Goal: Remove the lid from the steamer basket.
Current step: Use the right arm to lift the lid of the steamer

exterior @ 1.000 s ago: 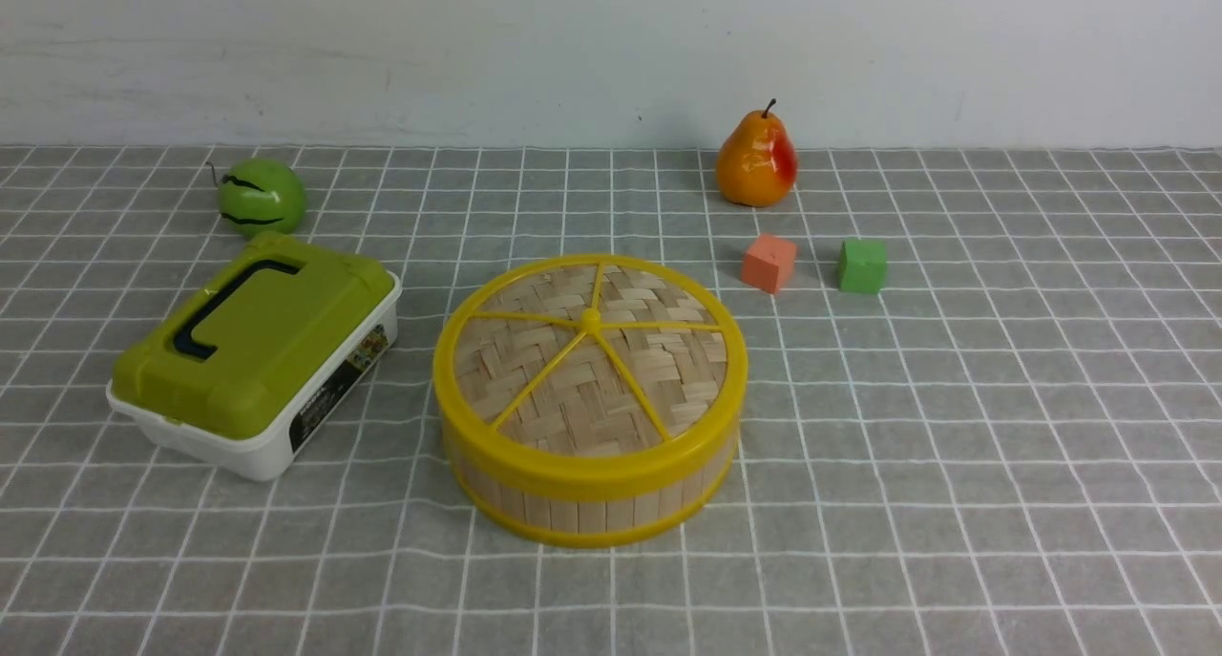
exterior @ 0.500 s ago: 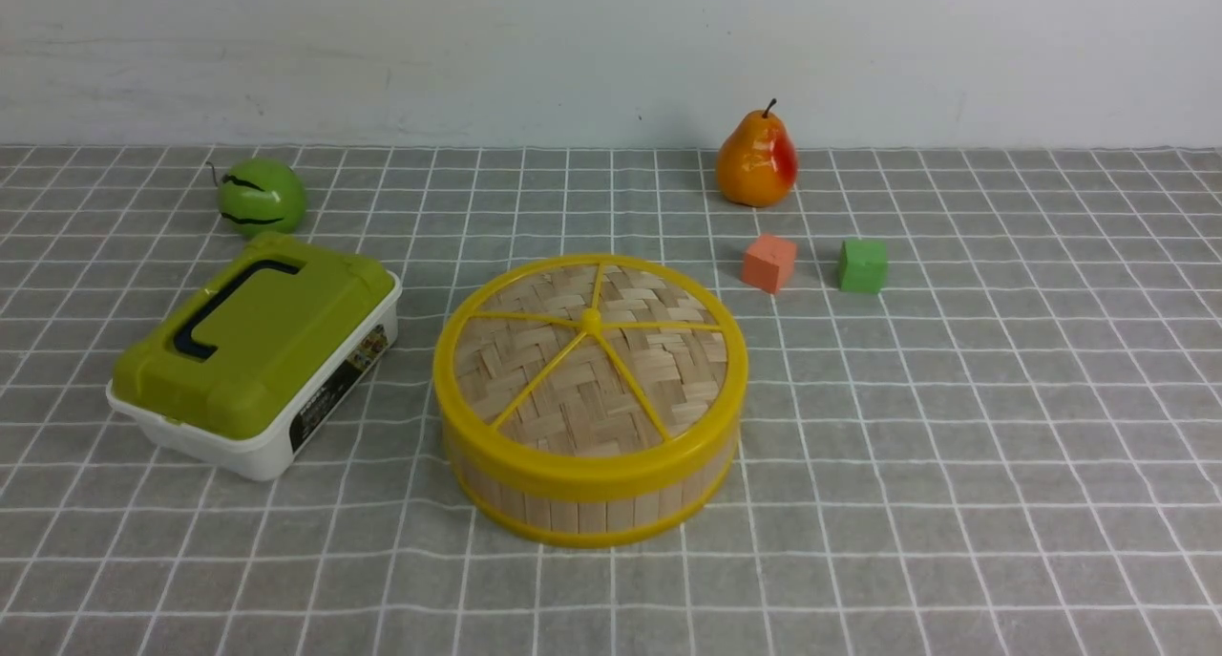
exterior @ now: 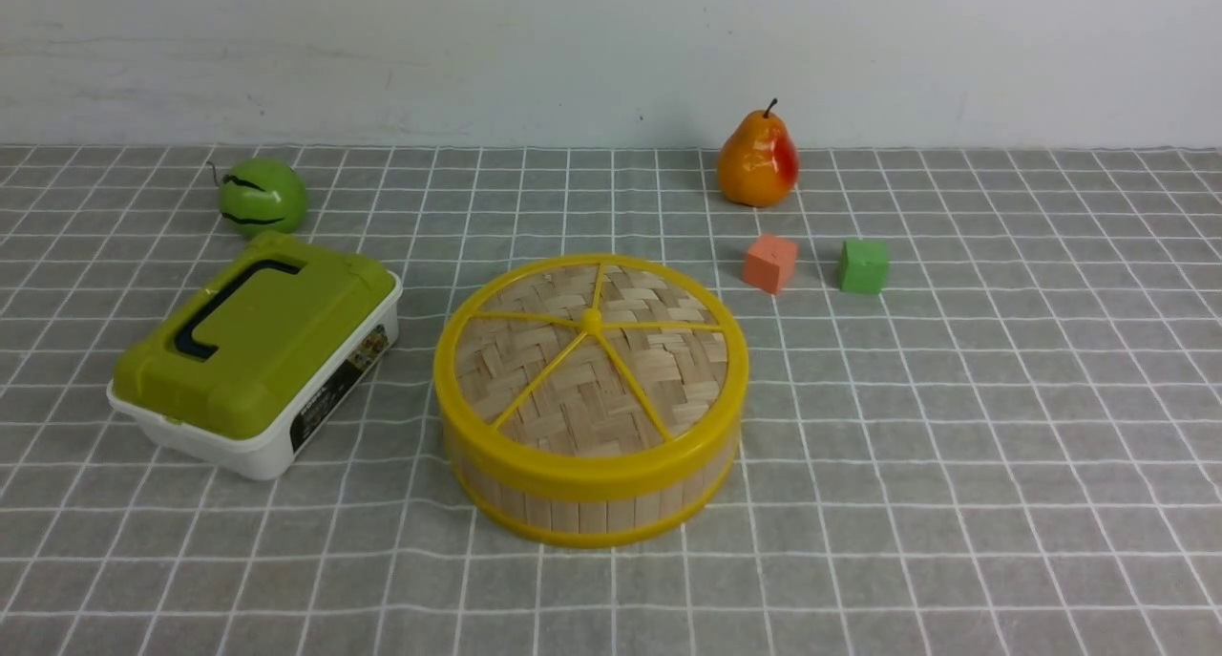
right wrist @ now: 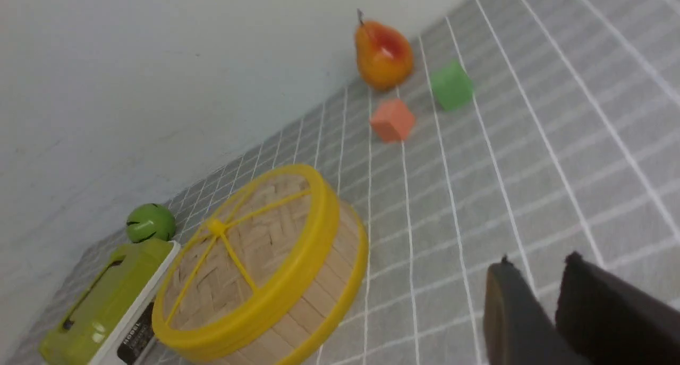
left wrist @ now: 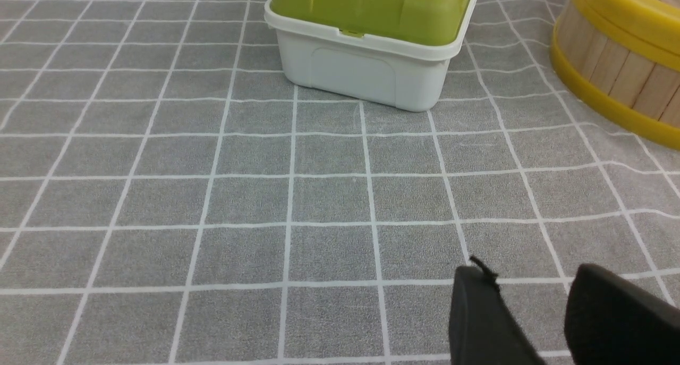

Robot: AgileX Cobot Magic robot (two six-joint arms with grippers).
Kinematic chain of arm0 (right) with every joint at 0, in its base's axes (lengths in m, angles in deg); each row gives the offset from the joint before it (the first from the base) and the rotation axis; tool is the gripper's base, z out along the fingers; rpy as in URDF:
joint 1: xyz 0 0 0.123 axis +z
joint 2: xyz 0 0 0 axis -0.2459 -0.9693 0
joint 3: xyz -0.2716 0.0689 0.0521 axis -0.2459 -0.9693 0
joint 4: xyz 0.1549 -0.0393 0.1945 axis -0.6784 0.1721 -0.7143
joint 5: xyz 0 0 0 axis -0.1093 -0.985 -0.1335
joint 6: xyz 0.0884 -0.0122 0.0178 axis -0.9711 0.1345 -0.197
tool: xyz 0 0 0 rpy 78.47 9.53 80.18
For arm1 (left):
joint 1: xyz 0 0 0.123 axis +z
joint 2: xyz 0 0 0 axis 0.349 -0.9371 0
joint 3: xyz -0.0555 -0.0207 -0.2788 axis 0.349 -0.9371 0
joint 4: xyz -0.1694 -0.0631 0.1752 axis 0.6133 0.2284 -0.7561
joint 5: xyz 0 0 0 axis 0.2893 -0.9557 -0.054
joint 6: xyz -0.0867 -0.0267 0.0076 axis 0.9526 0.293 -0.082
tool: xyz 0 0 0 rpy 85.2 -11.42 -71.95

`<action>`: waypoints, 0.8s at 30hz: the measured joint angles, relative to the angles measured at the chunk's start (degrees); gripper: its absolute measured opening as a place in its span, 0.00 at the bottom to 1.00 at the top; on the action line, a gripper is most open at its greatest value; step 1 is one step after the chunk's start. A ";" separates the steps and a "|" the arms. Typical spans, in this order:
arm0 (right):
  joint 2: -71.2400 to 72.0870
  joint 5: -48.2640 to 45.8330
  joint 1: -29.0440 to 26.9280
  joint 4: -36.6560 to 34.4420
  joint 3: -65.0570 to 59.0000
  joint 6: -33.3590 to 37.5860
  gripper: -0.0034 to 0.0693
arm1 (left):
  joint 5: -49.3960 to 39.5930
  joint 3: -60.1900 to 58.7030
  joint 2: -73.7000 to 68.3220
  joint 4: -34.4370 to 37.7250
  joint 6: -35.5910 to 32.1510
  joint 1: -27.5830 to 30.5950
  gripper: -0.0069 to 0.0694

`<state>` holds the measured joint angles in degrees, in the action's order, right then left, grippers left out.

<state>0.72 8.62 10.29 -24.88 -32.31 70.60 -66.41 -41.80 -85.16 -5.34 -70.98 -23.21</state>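
Observation:
The steamer basket (exterior: 582, 508) stands at the middle of the grey checked cloth. The lid (exterior: 592, 360) sits flat on it, knob at the centre. Neither arm shows in the front view. In the left wrist view my left gripper (left wrist: 528, 272) hangs low over bare cloth, fingertips close together and empty, with part of the basket (left wrist: 616, 73) off to one side. In the right wrist view my right gripper (right wrist: 537, 260) is above the cloth, fingertips close together and empty, apart from the basket (right wrist: 319, 306) and its lid (right wrist: 239, 253).
A white box with a green lid (exterior: 253, 350) lies left of the basket. A green ball (exterior: 261, 196) is at the back left. A pear (exterior: 756, 159), an orange cube (exterior: 769, 263) and a green cube (exterior: 862, 265) are at the back right.

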 joint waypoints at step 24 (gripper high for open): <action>-71.32 -42.47 11.44 11.51 77.57 24.54 0.05 | 0.28 0.00 0.00 0.00 0.00 0.00 0.40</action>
<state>-70.60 -33.85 21.73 -13.37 45.25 95.14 -66.13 -41.80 -85.16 -5.34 -70.98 -23.21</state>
